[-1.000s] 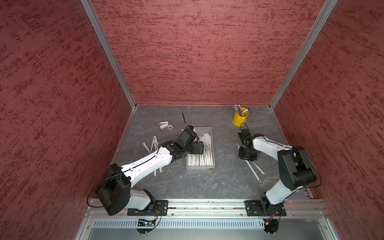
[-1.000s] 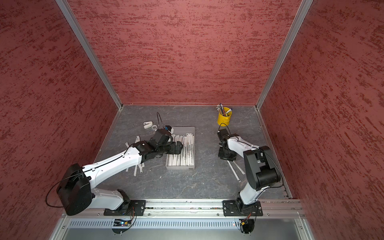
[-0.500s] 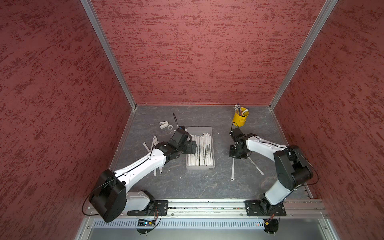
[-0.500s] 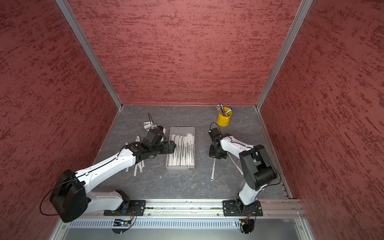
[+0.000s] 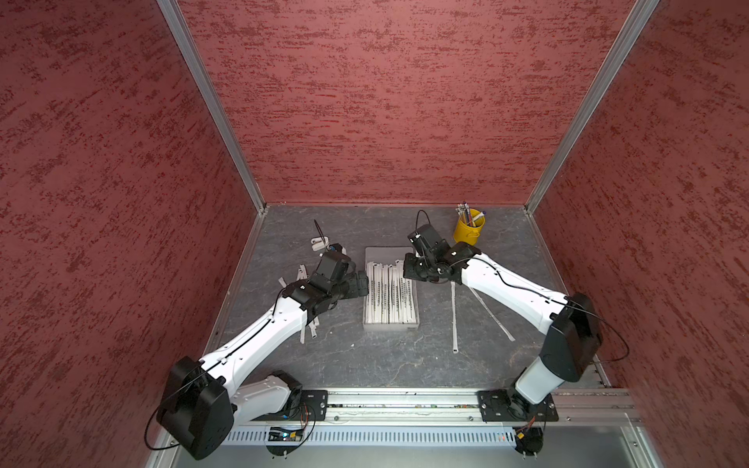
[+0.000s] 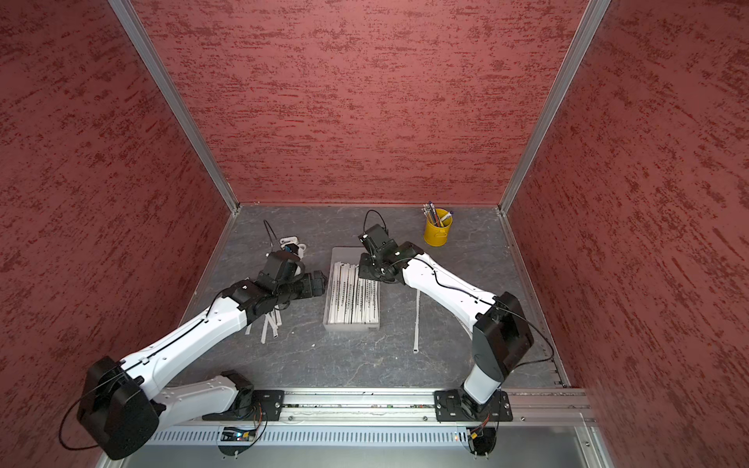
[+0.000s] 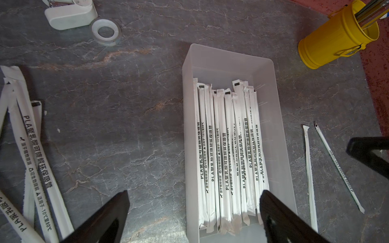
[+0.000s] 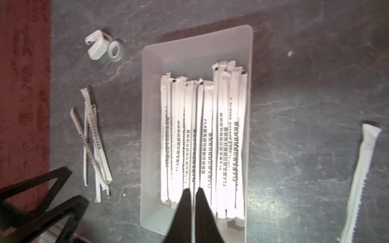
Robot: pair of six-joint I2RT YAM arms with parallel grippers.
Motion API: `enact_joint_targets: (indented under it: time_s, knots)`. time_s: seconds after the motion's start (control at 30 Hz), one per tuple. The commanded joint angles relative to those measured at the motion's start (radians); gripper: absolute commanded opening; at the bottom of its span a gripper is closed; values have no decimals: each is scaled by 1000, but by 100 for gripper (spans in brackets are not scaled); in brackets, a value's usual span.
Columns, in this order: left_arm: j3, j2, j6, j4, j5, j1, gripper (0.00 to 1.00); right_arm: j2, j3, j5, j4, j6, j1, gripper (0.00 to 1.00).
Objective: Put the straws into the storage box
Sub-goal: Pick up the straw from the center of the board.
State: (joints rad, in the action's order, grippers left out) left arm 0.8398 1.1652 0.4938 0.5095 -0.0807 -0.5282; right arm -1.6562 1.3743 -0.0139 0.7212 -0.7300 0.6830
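Observation:
The storage box [image 5: 371, 253] [image 6: 340, 253] [image 7: 231, 56] [image 8: 151, 105] lies mid-table with several straws [image 5: 389, 295] [image 7: 227, 147] [image 8: 202, 136] side by side in it. More loose straws [image 5: 302, 328] [image 7: 35, 157] [image 8: 92, 143] lie left of it under my left arm. Two straws [image 5: 454, 320] [image 7: 308, 168] lie on its right. My left gripper [image 5: 362, 283] [image 7: 194, 192] is open and empty, straddling the box's left wall. My right gripper [image 5: 405, 269] [image 8: 193, 189] hangs over the box's right side, fingers almost together. No straw shows clearly between them.
A yellow cup of pens [image 5: 468, 233] [image 7: 332, 42] stands at the back right. A white tape dispenser [image 5: 319, 243] [image 7: 69, 14] and a tape roll [image 7: 106, 31] [image 8: 114, 50] sit at the back left. Red walls close three sides.
My right gripper has swung left from the right-hand straws to the box, and one straw there has shifted left. My left gripper has drawn back from over the box to its left wall, still open.

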Motion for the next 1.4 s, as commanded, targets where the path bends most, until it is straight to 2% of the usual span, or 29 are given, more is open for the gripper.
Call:
enact_joint_targets:
  time_s: [0.0,0.1,0.3,0.63,0.97,1.17,1.37]
  knots:
    - [-33,-37,17,16,18,-1,99,41,-120,-106,95,-36,-79,26]
    - [-58,-41,21,-1,28,-17,98,109,-236,-116,141,-8,-138,37]
    - [-32,20,26,-35,30,-62,98,161,-415,-64,140,24,-190,42]
    - [-2,88,32,-60,12,-121,98,95,-495,8,12,6,-186,30]
    - [-20,77,37,-61,0,-127,98,43,-508,-18,-23,33,-179,14]
    - [-19,57,17,-41,-23,-119,99,64,-447,-65,27,68,-139,8]
    - [-38,-7,1,-9,-31,-59,99,120,-249,-109,167,75,-49,4]
